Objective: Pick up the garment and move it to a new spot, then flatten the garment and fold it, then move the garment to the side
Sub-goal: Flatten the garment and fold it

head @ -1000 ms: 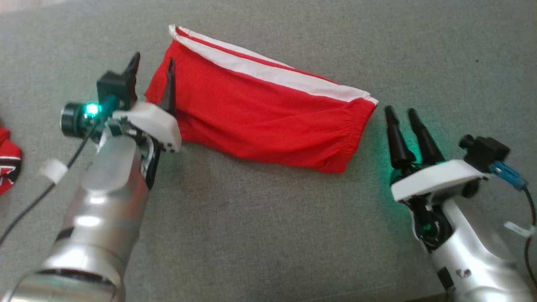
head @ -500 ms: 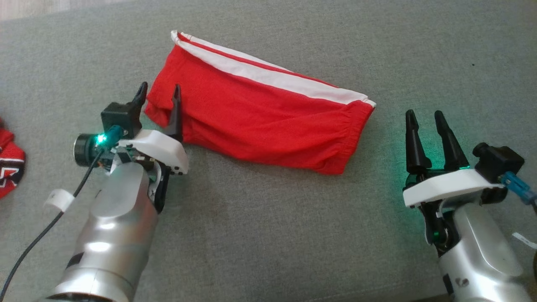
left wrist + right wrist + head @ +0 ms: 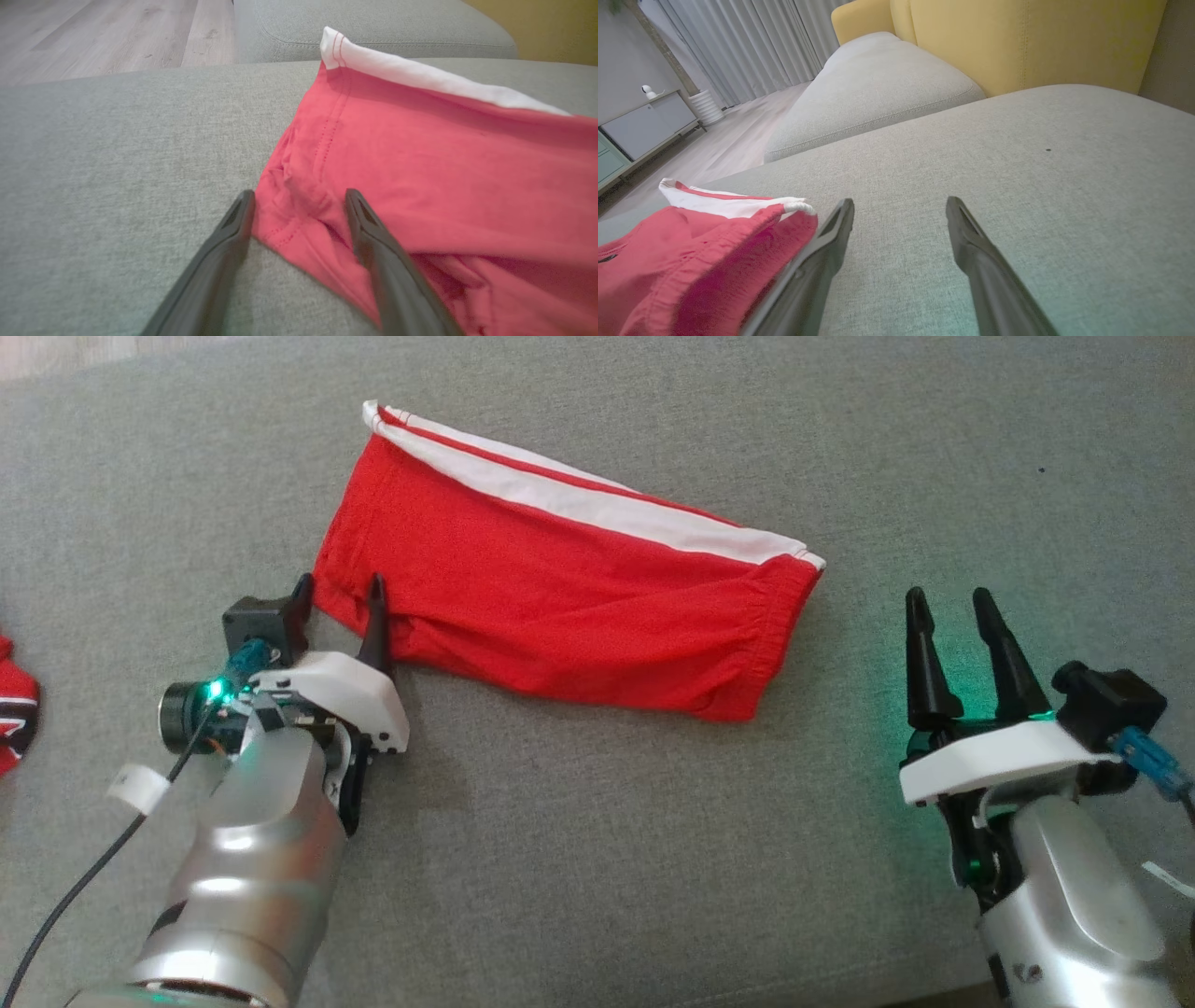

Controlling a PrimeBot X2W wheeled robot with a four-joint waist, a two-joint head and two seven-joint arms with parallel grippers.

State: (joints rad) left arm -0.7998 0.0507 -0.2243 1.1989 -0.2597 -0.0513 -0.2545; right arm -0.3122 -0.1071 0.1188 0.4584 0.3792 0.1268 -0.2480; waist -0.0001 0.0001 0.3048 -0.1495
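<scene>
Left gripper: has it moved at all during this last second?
Yes. The left gripper has drawn back toward the robot, judged against the red shorts: its tips were halfway up their left edge, now at their near corner.

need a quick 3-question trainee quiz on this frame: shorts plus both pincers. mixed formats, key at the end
1. True or false: the left pincer is shut on the red shorts.
2. Where is the right pincer? A) over the shorts' middle; B) open, over the grey sofa cushion beside the shorts' right end; C) shut on the shorts' hem.
3. Fill in: the stripe along the shorts' far edge is ____.
Key: 1 false, its jaws stand open astride the shorts' near-left corner. 2 B. 3 white.
</scene>
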